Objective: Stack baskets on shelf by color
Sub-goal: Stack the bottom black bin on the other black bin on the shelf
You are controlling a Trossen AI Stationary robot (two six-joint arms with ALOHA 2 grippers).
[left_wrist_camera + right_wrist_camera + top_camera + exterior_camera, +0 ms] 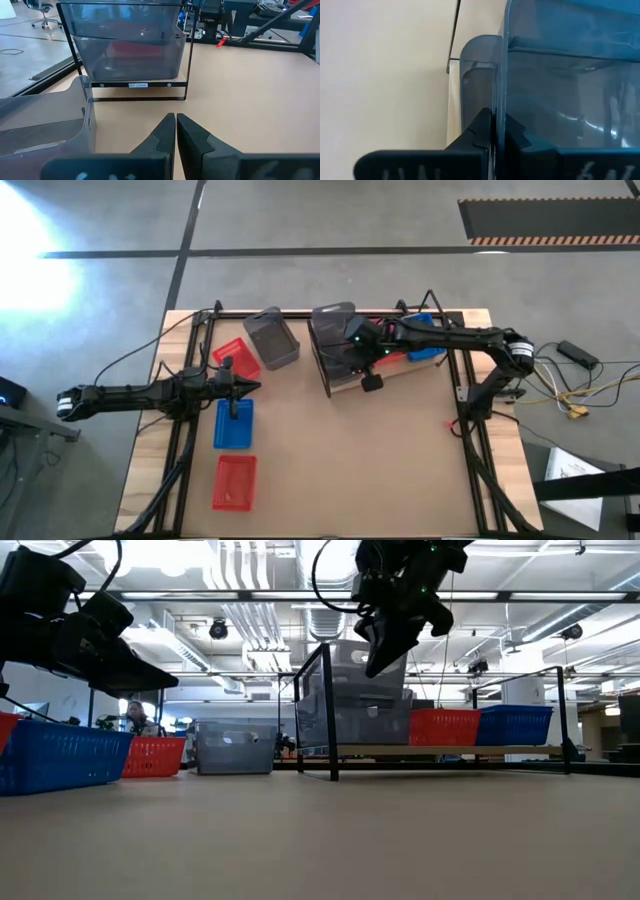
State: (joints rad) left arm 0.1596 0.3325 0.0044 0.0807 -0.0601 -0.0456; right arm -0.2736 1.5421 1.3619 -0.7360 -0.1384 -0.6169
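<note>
1. Right now a grey basket sits upper centre of the high view, nested into another grey basket on the shelf.
2. My right gripper is clamped on its wall.
3. My left gripper, fingers pressed together and empty, hovers left of centre above a blue basket.

Grey baskets: translucent smoky plastic, glossy, catching light. Red basket and blue basket: plastic mesh, duller sheen. Shelf: pale wooden board on thin black metal wire frame, matt. Tabletop: smooth matt brown sheet, lighter wood at edges. Left fingers: matt black plastic.
</note>
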